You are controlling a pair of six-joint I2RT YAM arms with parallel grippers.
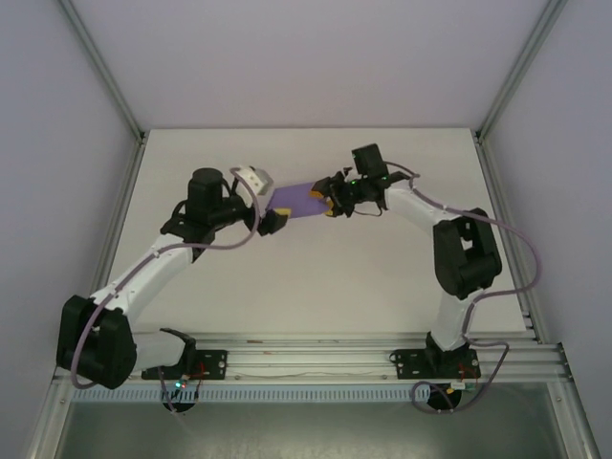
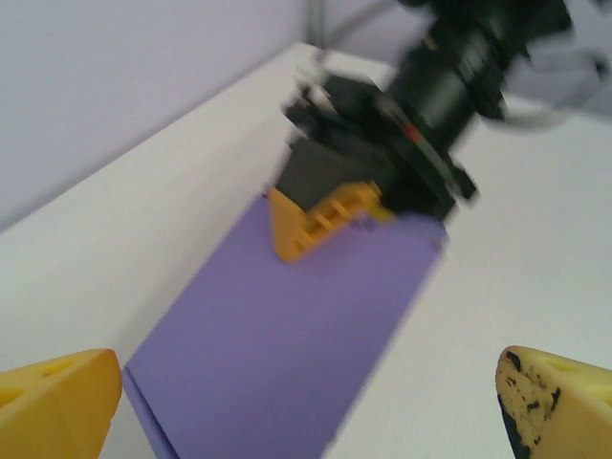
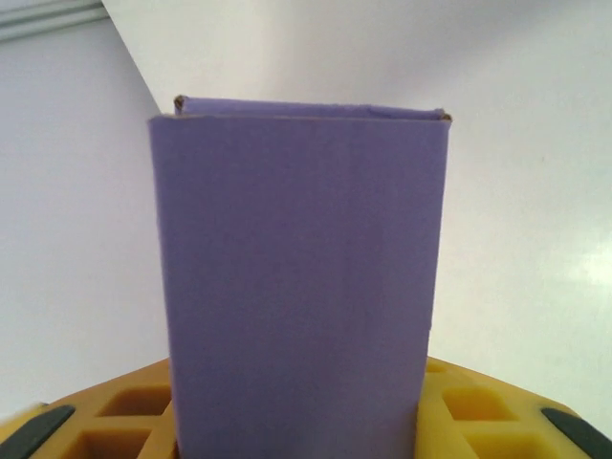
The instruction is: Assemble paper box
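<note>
The white worktop (image 1: 316, 287) is spanned by both arms, which are bent inward so that they meet in its far half, about midway between the left and right edges. There the paper box (image 1: 295, 202) is found: a purple, flattened rectangular sleeve of thin card, bridged between the two tools; its underside is held clear of the worktop. The card is judged to be very light, fairly stiff along its flat panels but easily creased or crushed across them, and smooth enough to slide under a loose pinch. The right gripper (image 1: 330, 203) is closed partway onto the box's right-hand end, with the flat faces clamped between its yellow fingers (image 2: 320, 220), and the box is carried by this grip alone. The left gripper (image 2: 308, 402) is spread to its widest, with a yellow pad (image 2: 57, 402) seen on either side of the box's other end and neither pad touching the card, so nothing is held by it. A hold is best taken across the flat faces near an end or along a folded edge, where the doubled card is stiffest, and moderate pressure is advised so that the panels are not dented. At the free end the edge of the end flap is visible.
</note>
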